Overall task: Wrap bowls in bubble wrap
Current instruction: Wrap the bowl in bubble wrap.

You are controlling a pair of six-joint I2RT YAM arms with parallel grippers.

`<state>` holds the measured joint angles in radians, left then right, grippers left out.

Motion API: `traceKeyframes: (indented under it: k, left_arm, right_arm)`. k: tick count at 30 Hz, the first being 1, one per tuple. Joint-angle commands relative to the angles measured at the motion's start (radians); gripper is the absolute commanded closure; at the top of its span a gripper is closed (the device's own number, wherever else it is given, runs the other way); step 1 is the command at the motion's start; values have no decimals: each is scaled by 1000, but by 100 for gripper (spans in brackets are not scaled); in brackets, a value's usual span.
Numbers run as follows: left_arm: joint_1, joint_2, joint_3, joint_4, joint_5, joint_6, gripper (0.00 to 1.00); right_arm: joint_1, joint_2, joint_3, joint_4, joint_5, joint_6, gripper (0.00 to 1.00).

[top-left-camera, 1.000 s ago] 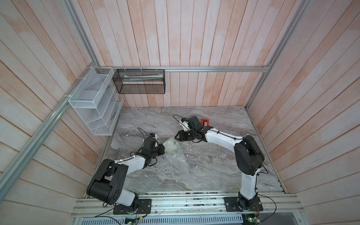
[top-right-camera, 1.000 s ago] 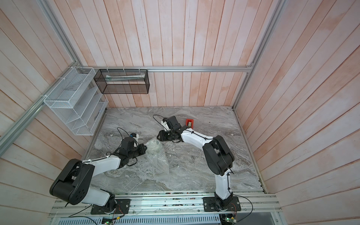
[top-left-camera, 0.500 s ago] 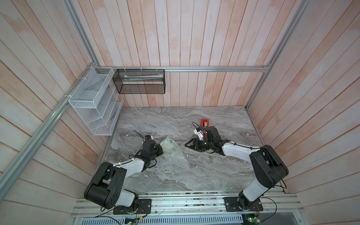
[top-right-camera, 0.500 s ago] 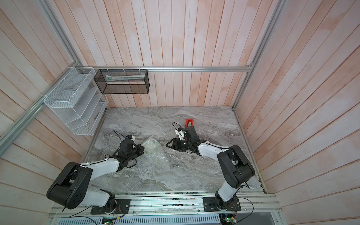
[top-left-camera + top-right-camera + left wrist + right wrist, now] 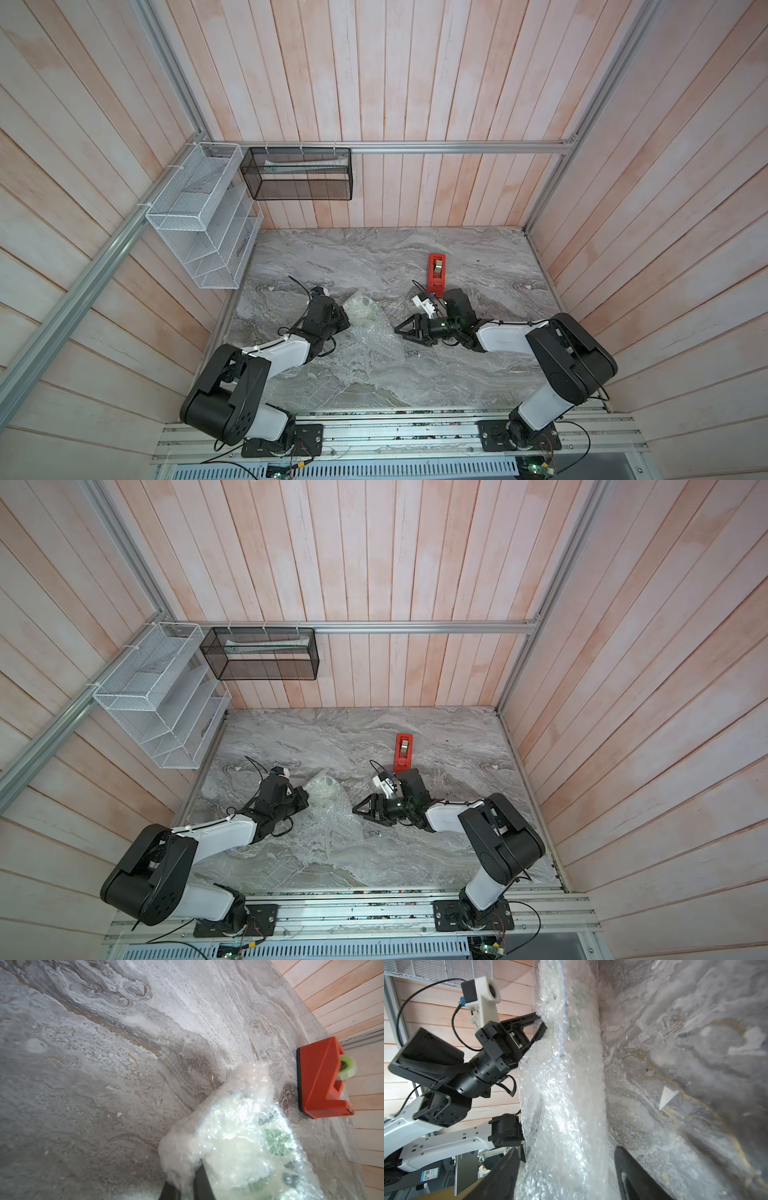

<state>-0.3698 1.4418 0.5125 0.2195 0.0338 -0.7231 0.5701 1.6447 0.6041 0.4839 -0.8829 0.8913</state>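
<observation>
The bowl [image 5: 259, 1147], white with green leaf prints, sits on the table [image 5: 415, 257] under a layer of bubble wrap [image 5: 245, 1084], left of center in both top views [image 5: 363, 307] [image 5: 326, 789]. From there the clear sheet runs toward the front of the table [image 5: 374, 349], flat in parts and bunched into whitish folds near the bowl. The left claw [image 5: 185, 1185] is closed tight on a bunched fold of wrap right beside the bowl, and its dark fingers [image 5: 202, 1180] show on either side of the white crinkled plastic. In the right wrist view the same claw [image 5: 539, 1026] presses into the raised wrap from the side, and faint green marks and a bluish rim line [image 5: 566, 1007] show through the plastic. The right claw [image 5: 566, 1176] stands wide open: its 2 fingers [image 5: 502, 1176] are far apart with a ridge of wrap rising between them, and neither is pinching it. In the top views this claw [image 5: 401, 330] [image 5: 359, 810] lies low at the right edge of the sheet, pointing toward the left claw [image 5: 345, 321]. A red tape dispenser [image 5: 436, 272] [image 5: 320, 1078] stands on the table behind the right arm, clear of the wrap.
</observation>
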Motion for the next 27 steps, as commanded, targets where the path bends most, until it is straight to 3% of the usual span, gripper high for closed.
traceKeyframes:
  k: [1,5,11,27]
  left_arm:
    - [-6,31,9,-78,-37,9,100]
    - [-6,33,16,-85,-40,1,100]
    - [-7,45,31,-97,-24,-24,100]
    - [-12,50,30,-90,-12,-32,100]
  right_arm:
    - [23,21,-37,118,-47,50,26]
    - [66,32,-53,94,-20,39,26]
    - [107,60,-110,210,-16,110,27]
    - [120,127,-135,375,6,195,29]
